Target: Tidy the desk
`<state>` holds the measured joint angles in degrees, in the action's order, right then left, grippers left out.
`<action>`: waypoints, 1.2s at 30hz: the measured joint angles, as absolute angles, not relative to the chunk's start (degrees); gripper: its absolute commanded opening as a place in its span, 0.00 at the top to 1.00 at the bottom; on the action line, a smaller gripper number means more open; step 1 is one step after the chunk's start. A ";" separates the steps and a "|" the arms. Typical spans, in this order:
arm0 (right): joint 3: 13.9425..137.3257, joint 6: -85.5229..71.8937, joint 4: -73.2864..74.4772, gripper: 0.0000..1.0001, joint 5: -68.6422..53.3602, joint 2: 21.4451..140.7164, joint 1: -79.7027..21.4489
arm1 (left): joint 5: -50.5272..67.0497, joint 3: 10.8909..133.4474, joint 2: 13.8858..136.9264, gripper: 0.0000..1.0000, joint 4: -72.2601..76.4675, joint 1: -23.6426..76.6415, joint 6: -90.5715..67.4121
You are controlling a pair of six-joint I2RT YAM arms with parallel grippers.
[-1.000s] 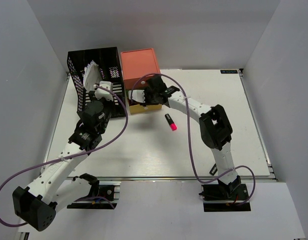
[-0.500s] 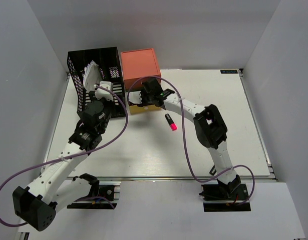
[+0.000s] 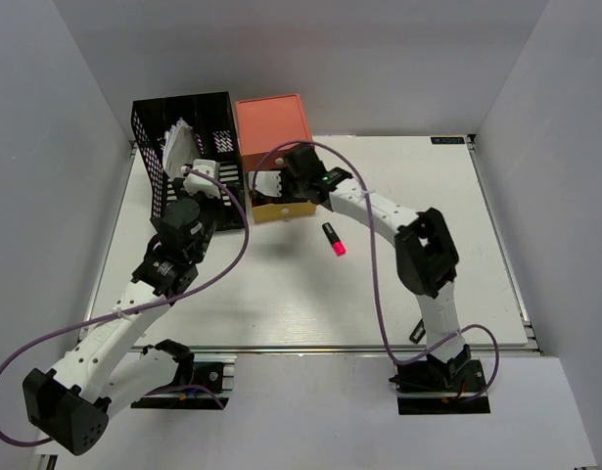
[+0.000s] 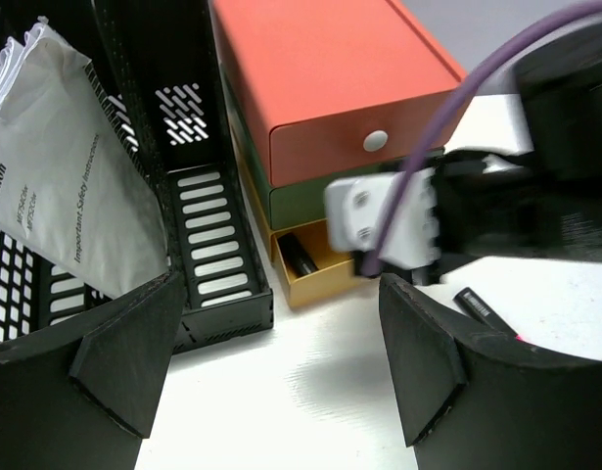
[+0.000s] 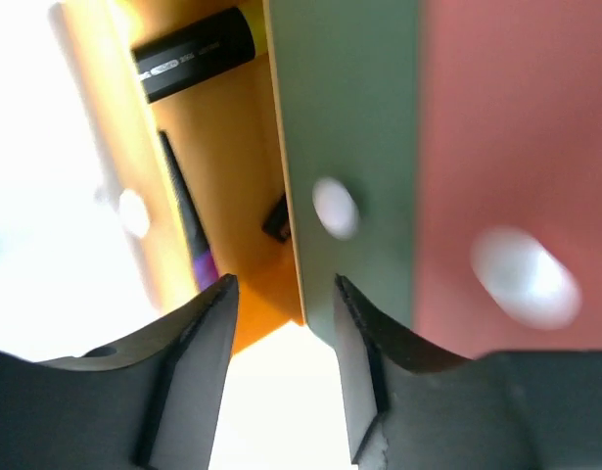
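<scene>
The white desk (image 3: 281,294) holds a coral, green and yellow drawer unit (image 3: 273,122) at the back. Its yellow bottom drawer (image 3: 291,210) stands pulled out. In the right wrist view it (image 5: 232,157) holds a black marker (image 5: 195,55) and a thin pen (image 5: 188,230). My right gripper (image 3: 264,186) is open and empty at the drawer fronts (image 5: 281,333), its jaws on either side of the green drawer's edge (image 5: 349,127). A black marker with a red cap (image 3: 334,239) lies on the desk. My left gripper (image 3: 201,179) is open and empty (image 4: 281,372) above the desk.
A black mesh file rack (image 3: 188,137) with white booklets (image 4: 66,196) stands left of the drawer unit. The left wrist view shows the right gripper's white body (image 4: 384,220) in front of the open yellow drawer (image 4: 320,279). White walls enclose the desk.
The right arm swung a little left toward the drawers half a second ago and has come back. The left arm has barely moved.
</scene>
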<state>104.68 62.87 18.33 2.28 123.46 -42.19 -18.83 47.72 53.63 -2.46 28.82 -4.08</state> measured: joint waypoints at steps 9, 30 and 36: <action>95.13 61.78 31.64 1.00 -9.08 100.38 -37.47 | -16.45 47.42 51.83 0.10 -1.39 28.82 -4.73; 55.46 93.08 68.71 0.64 -8.51 70.76 -25.80 | -14.33 47.18 51.11 0.10 -1.26 28.82 -5.52; 50.13 101.27 71.66 0.60 -7.73 64.29 -24.47 | -14.33 47.18 51.11 0.10 -1.26 28.82 -5.50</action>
<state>50.13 101.27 71.66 -7.73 64.29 -24.47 -14.33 47.18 51.11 -1.26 28.82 -5.50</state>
